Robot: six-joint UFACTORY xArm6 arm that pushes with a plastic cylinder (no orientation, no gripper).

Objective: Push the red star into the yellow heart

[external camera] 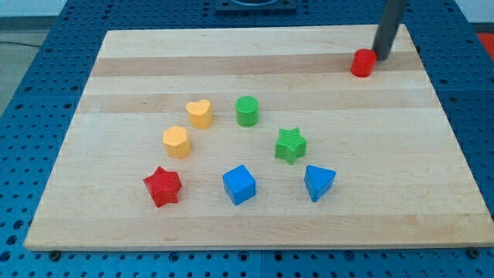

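**Red star low left, tip far off**

Looks light, rigid, likely to slide and twist: red star (162, 186), ridged, 5 stubby points, near board's bottom-left. Best pushed on lower flank, aiming up toward yellow heart (200, 113), past yellow hexagon (176, 142) between. No pincer fitted, only my tip (380, 56), just beside red cylinder (363, 63), top right.

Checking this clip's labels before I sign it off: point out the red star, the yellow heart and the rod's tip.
red star (162, 186): camera view, centre of its top face.
yellow heart (199, 113): camera view, middle of its top face.
my tip (381, 56): camera view, very end of the rod, beside the red cylinder (363, 62).
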